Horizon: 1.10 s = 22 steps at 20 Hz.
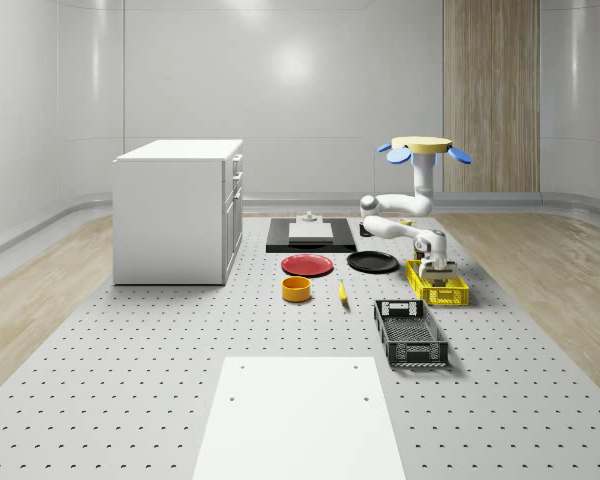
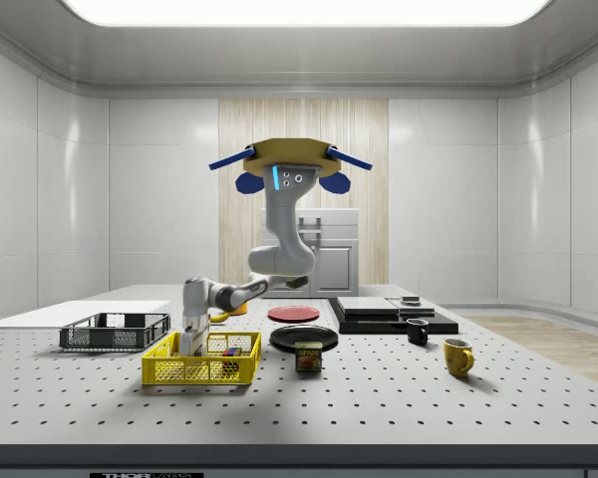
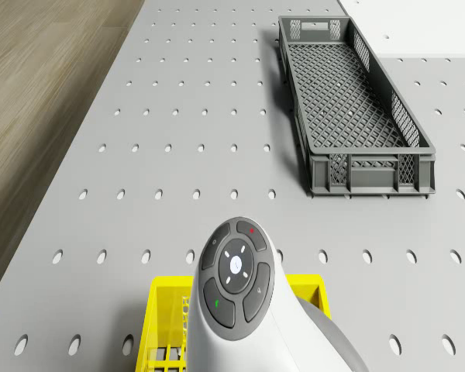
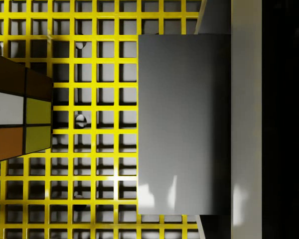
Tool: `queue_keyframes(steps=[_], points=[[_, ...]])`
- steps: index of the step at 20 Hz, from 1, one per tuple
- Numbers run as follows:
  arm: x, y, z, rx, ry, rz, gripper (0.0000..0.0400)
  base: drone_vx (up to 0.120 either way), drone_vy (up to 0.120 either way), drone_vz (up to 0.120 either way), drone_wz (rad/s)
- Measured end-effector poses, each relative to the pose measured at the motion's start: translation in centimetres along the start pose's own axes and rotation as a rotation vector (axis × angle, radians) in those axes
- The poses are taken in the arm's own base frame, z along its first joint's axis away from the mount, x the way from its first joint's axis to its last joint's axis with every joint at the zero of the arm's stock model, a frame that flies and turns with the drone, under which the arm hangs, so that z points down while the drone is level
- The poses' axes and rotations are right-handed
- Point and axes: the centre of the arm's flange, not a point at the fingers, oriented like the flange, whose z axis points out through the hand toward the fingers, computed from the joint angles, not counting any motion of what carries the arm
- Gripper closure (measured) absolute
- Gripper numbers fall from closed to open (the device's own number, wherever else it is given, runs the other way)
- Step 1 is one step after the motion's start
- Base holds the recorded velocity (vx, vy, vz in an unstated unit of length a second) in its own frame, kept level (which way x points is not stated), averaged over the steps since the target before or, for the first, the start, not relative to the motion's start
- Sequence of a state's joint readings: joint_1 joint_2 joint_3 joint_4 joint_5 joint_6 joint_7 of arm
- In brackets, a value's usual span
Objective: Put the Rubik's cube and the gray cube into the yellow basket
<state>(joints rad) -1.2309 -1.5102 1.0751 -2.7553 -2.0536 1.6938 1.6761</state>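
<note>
Inside the yellow basket the gray cube lies beside the Rubik's cube. The claw reaches into it; its fingers' state I cannot tell. The drone hovers above the desk.

Tan drone; blue rotors; white arm

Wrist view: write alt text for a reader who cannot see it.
A plain gray cube sits over the yellow basket's grid floor, held against a gray gripper finger. A multicoloured Rubik's cube already lies in the basket beside it, with a gap between them.
</note>
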Motion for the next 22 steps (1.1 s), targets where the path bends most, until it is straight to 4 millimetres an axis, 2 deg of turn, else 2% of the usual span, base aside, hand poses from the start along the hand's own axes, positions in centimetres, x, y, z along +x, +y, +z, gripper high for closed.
queue_keyframes(steps=[3,7,15,22], points=[[0.0,0.0,0.4,0.0,0.0,0.0,0.0077,0.0,0.0,0.0,0.0],[0.0,0.0,-0.4,0.0,0.0,0.0,0.0028,0.0,0.0,0.0,0.0],[0.0,0.0,-3.4,0.0,0.0,0.0,0.0004,0.0,0.0,0.0,0.0],[0.0,0.0,-4.4,0.0,0.0,0.0,0.0001,0.0,0.0,0.0,0.0]])
